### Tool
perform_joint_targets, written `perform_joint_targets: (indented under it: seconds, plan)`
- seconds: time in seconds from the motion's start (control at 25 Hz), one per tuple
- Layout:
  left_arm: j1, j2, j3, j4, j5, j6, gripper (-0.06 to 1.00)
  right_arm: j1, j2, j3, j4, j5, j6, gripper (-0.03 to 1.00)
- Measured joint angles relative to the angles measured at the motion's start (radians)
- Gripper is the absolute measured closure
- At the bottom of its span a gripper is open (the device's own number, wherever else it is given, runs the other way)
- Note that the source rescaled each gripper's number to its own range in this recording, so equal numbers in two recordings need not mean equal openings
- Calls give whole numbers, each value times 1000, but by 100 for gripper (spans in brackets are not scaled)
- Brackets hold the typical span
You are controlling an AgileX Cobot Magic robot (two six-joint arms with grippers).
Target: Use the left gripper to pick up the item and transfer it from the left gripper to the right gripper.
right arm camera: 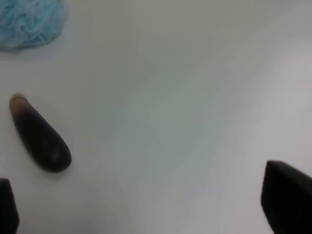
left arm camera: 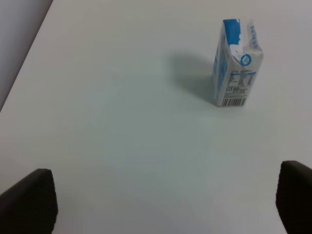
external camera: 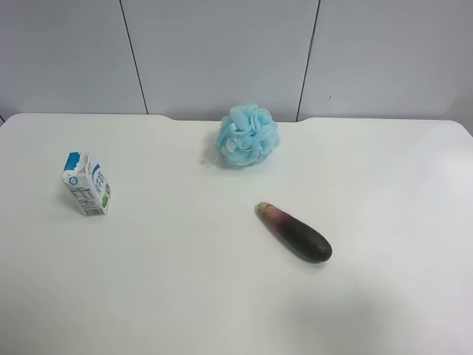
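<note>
The small white milk carton (external camera: pixel 87 185) with a blue band stands upright on the white table (external camera: pixel 185 281) at the exterior high view's left. It also shows in the left wrist view (left arm camera: pixel 236 63), well ahead of my left gripper (left arm camera: pixel 168 207). That gripper is open and empty; its two black fingertips (left arm camera: pixel 31 202) show at the frame's lower corners. My right gripper (right arm camera: pixel 146 207) is open and empty, with black fingertips (right arm camera: pixel 287 200) wide apart above bare table. Neither arm shows in the exterior high view.
A fluffy blue bath sponge (external camera: pixel 247 134) lies at the table's far middle, and shows in the right wrist view (right arm camera: pixel 30 22). A dark purple eggplant (external camera: pixel 295 231) lies right of centre, also in the right wrist view (right arm camera: pixel 39 134). A grey panelled wall (external camera: pixel 222 52) stands behind the table.
</note>
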Motion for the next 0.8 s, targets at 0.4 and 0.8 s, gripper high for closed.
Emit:
perform_joint_targets:
  seconds: [0.4,0.8]
  plan:
    - [0,0,0,0,0,1,11,0,0,0,0,0,0,-3]
    - [0,0,0,0,0,1,11,0,0,0,0,0,0,-3]
